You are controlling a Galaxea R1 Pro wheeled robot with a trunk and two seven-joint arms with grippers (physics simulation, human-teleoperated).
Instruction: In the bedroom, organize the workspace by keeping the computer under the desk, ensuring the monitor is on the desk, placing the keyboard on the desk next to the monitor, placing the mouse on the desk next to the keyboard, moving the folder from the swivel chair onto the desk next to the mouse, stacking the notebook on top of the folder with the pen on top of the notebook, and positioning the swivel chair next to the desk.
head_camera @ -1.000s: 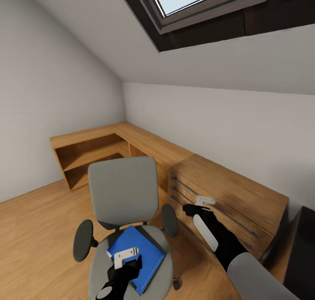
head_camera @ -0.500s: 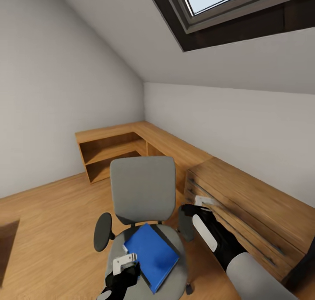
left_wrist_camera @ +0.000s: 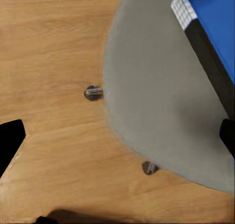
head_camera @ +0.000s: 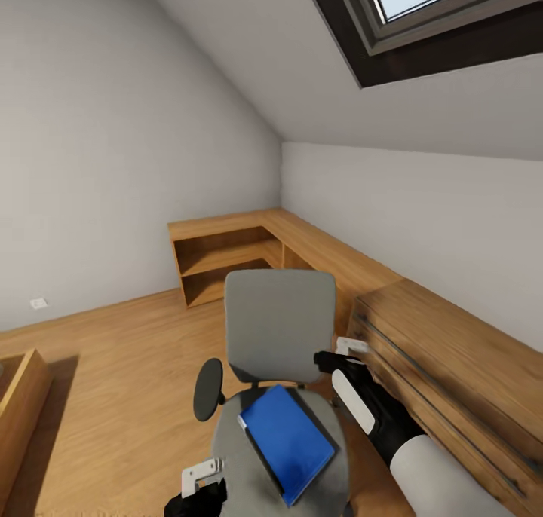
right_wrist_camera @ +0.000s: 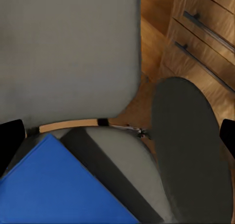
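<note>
View panned; folder (head_camera: 287,439) lies within seat edge.

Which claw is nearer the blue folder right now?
Roughly equal, the left perhaps nearer: the left claw hovers off the folder's near-left side by the seat's edge, and the right claw is raised beyond its far-right corner.

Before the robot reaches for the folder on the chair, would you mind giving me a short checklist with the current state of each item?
1. Folder lies flat on the swivel chair seat: ok.
2. Nothing rests on top of the folder: ok.
3. Left gripper is open and empty, beside the seat's edge: ok.
4. Right gripper is free, near the wooden drawer chest; open or shut: cannot tell.
5. Right arm has room beside the chest: cannot tell.
6. Destination desk in sight: not ok.
</note>
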